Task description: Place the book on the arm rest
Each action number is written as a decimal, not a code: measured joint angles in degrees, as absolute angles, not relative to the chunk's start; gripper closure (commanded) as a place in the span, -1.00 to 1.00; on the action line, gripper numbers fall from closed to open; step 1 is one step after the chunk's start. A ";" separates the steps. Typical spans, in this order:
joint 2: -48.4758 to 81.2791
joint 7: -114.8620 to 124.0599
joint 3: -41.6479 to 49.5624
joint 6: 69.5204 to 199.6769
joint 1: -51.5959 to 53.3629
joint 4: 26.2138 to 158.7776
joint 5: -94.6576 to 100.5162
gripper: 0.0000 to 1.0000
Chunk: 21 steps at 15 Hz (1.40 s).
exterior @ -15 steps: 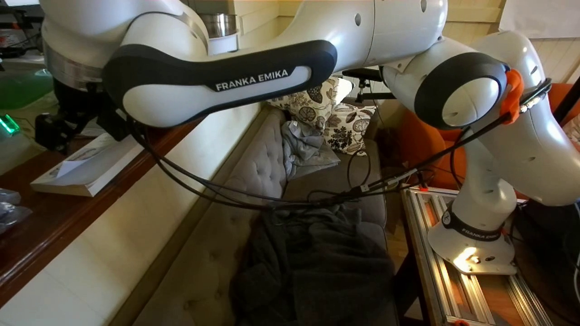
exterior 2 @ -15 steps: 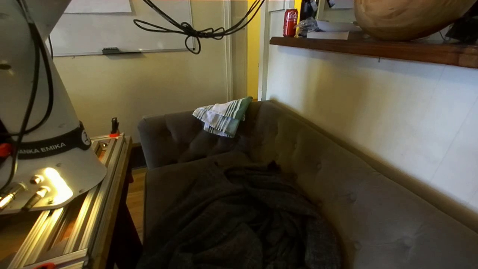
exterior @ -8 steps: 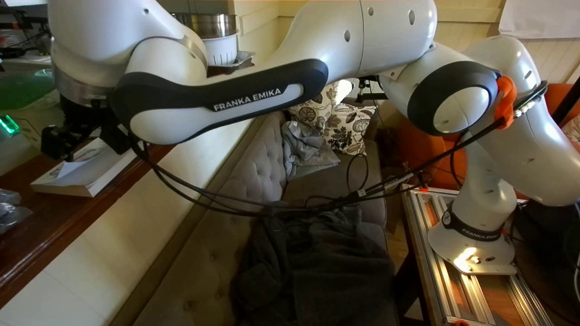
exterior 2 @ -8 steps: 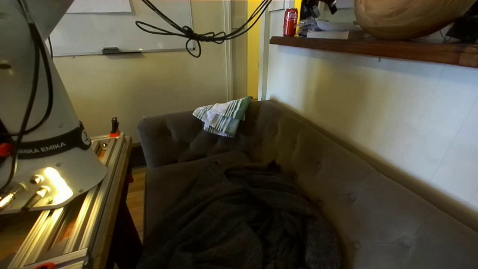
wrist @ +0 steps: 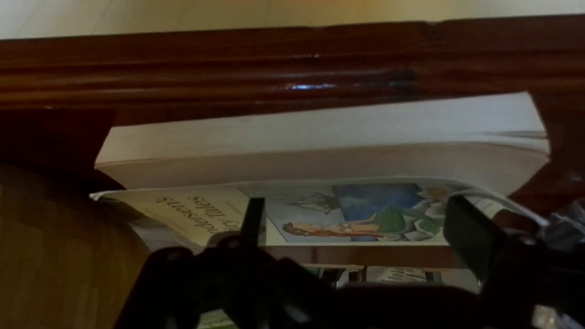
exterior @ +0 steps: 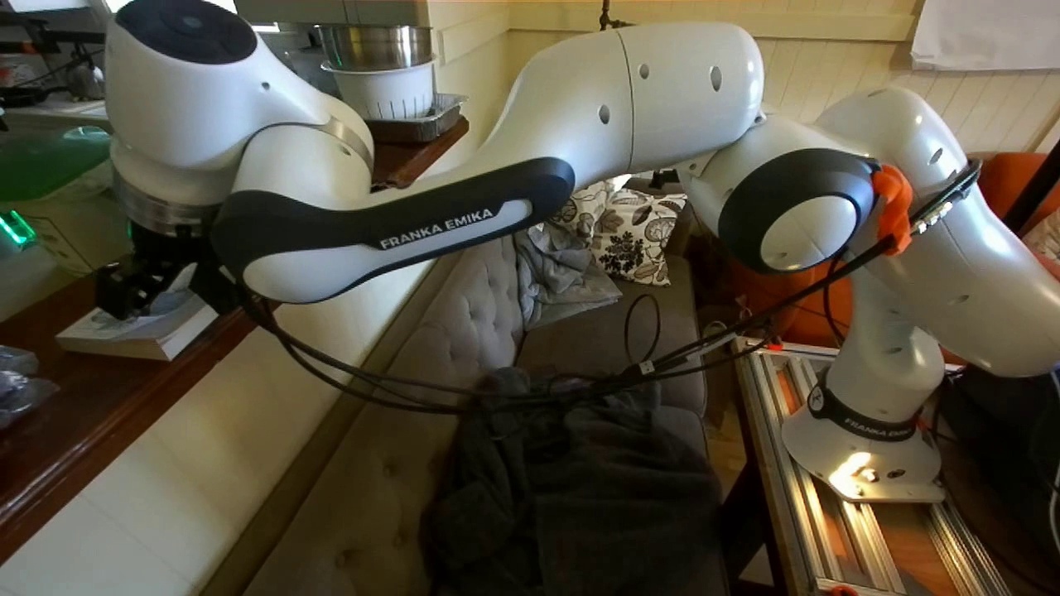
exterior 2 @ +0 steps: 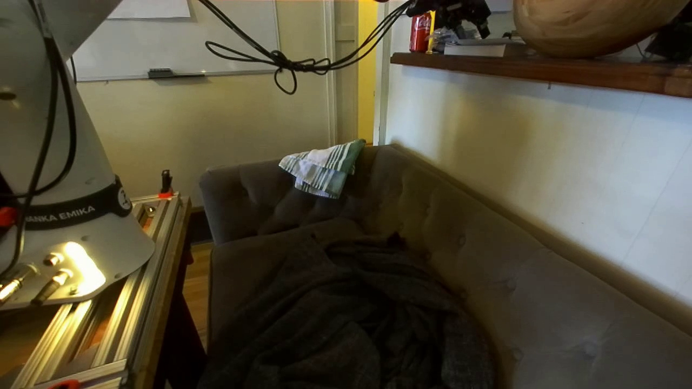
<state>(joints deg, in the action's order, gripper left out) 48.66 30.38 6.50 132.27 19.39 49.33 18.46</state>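
Observation:
The book [exterior: 137, 333] lies flat on the brown wooden ledge [exterior: 124, 397]. Its pale page block [wrist: 292, 137] and coloured front cover show in the wrist view, with the cover's edge lifted off the pages. It also lies on the ledge in an exterior view [exterior 2: 476, 50]. My gripper [exterior: 168, 300] is open just above the book. In the wrist view the gripper [wrist: 355, 214] has its fingers wide apart over the cover; contact cannot be told. The sofa's arm rest [exterior 2: 243, 186] is at the sofa's far end, well below the ledge.
A striped towel [exterior 2: 324, 167] hangs over the arm rest. A red can [exterior 2: 420, 33], clear plastic [exterior: 21, 385] and a round wooden bowl [exterior 2: 594, 27] are on the ledge near the book. Dark cloth [exterior: 571, 488] lies on the sofa. Cables [exterior: 530, 399] hang from the arm.
My gripper has moved down towards the book and slightly right in an exterior view. The book's cover, raised higher before, is now lower. The book has stayed in place.

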 measured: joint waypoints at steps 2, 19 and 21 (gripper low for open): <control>49.44 30.38 6.52 131.00 19.37 48.56 18.46 -1.00; 50.00 29.16 6.78 117.47 20.60 44.00 18.46 -1.00; 49.67 28.42 6.71 115.39 20.92 43.90 18.46 -1.00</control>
